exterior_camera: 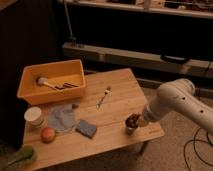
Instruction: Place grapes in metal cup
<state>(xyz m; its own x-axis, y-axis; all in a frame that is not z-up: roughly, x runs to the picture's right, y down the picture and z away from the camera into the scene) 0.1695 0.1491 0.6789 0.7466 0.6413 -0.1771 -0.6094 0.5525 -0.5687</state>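
The grapes, a small dark maroon bunch, sit right at the top of the metal cup, a short grey cylinder near the table's front right edge. I cannot tell whether they rest in the cup or hang just above it. My gripper, at the end of the white arm reaching in from the right, is right against the grapes and over the cup. The cup's lower part shows below the bunch.
A yellow bin with a brush stands at the table's back left. A white cup, an orange-red fruit, a grey-blue cloth and a blue sponge lie front left. A utensil lies mid-table. A green object is at bottom left.
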